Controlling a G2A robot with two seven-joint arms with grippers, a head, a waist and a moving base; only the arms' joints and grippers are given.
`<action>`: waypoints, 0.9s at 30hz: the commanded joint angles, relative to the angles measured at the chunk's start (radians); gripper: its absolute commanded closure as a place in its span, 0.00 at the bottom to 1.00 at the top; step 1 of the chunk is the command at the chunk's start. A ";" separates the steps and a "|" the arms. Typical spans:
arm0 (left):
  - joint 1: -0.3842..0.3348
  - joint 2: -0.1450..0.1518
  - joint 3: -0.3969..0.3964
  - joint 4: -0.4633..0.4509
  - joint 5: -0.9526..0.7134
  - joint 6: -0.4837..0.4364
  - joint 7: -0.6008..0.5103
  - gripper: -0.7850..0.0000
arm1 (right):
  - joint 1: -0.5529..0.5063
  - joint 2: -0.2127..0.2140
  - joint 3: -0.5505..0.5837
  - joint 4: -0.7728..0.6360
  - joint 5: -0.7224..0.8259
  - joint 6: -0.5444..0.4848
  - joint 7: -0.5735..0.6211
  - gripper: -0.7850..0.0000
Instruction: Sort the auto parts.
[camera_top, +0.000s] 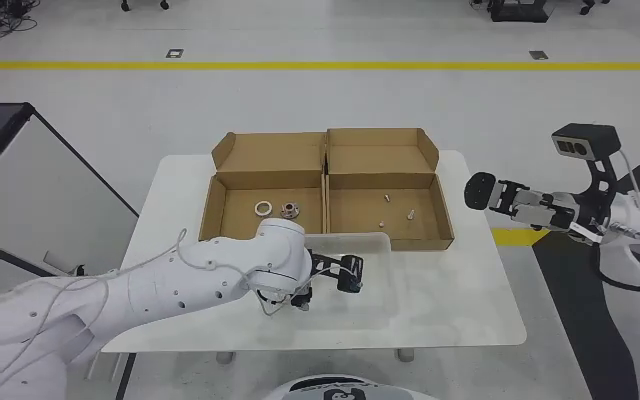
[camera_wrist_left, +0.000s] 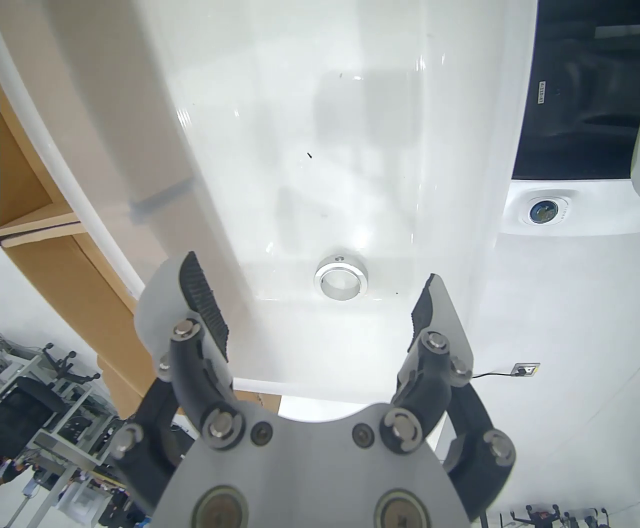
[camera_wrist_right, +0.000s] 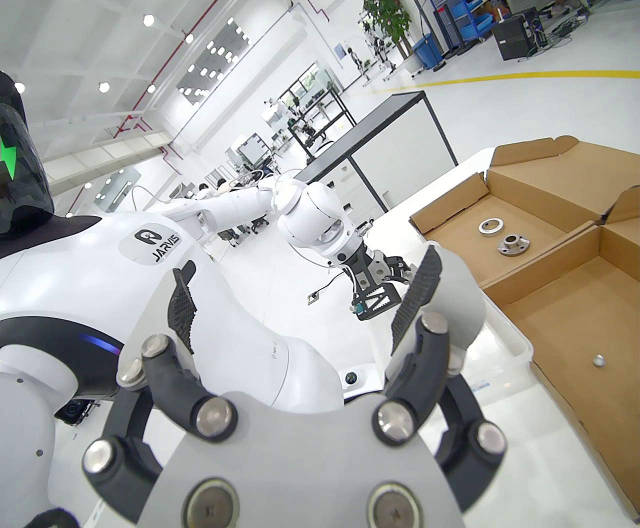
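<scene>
Jaws spread wide, left gripper (camera_wrist_left: 310, 281) hovers above metal ring (camera_wrist_left: 341, 276) in white tray (camera_wrist_left: 325, 150), seemingly poised to grasp it.

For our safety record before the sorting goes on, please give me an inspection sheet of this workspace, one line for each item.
Surface: white table, carrying all the job's things.
Job's things: ring and flanged part in left box; three small parts in right box; metal collar in white tray.
Clutter: nothing seen.
Grippers: left gripper open, aimed at the collar; right gripper open, beyond the table's edge.
Cables: thin cable along the left arm.
Surroundings: yellow floor line; black-framed panel beside the table.
</scene>
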 joint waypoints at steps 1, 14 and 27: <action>0.000 0.000 0.000 0.000 -0.001 0.000 0.000 0.05 | 0.000 0.000 0.000 0.000 0.000 0.000 0.000 0.00; 0.000 0.000 0.000 0.000 -0.001 0.000 0.000 0.00 | 0.000 0.000 0.000 0.000 0.000 0.000 0.000 0.00; 0.020 0.001 -0.001 0.027 0.031 -0.001 0.002 0.00 | 0.000 0.000 0.000 0.000 0.000 0.000 0.000 0.00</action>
